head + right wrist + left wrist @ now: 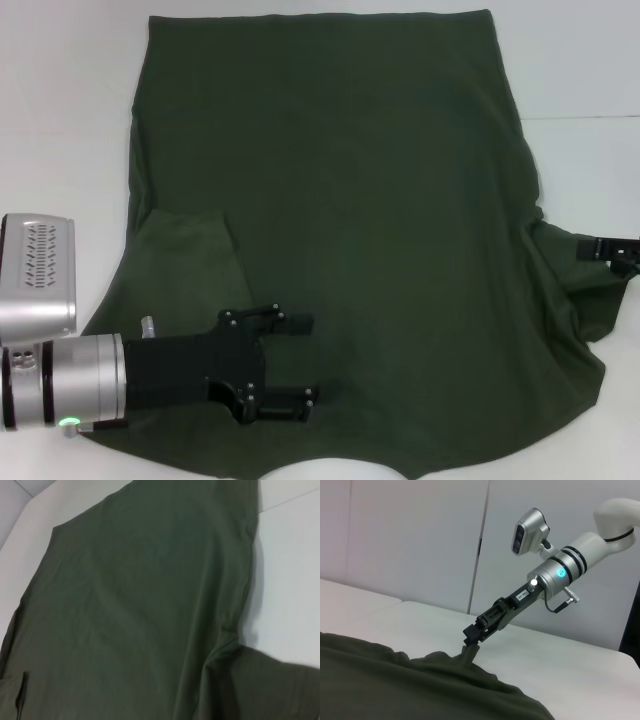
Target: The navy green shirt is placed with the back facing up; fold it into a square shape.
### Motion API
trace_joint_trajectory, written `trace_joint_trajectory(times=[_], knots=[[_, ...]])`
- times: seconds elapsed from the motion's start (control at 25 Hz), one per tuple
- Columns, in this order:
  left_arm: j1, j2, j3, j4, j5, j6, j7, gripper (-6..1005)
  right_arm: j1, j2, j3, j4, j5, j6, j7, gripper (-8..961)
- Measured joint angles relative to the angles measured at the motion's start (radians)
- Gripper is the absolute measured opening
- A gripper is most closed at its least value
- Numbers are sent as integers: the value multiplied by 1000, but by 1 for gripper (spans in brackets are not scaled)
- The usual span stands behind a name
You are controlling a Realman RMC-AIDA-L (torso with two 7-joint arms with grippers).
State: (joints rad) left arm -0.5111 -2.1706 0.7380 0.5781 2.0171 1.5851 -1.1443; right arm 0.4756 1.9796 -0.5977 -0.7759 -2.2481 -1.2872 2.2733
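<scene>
Navy green shirt lies spread on the white table, plain side up.
I see the left gripper reaching level over its near hem, fingers wide; the right gripper apparently pinches the right sleeve.

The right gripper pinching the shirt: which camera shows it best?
The left wrist view: the right gripper is seen whole, shut on a raised peak of the shirt. The head view catches only its tip at the frame edge. The right wrist view shows just cloth.
</scene>
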Motion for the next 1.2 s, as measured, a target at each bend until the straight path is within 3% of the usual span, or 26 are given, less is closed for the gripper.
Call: trace_joint_trajectory(times=[1.2], knots=[[-11, 0, 12, -3, 2, -22, -3, 858, -18, -9, 26, 26, -1, -36, 12, 766]])
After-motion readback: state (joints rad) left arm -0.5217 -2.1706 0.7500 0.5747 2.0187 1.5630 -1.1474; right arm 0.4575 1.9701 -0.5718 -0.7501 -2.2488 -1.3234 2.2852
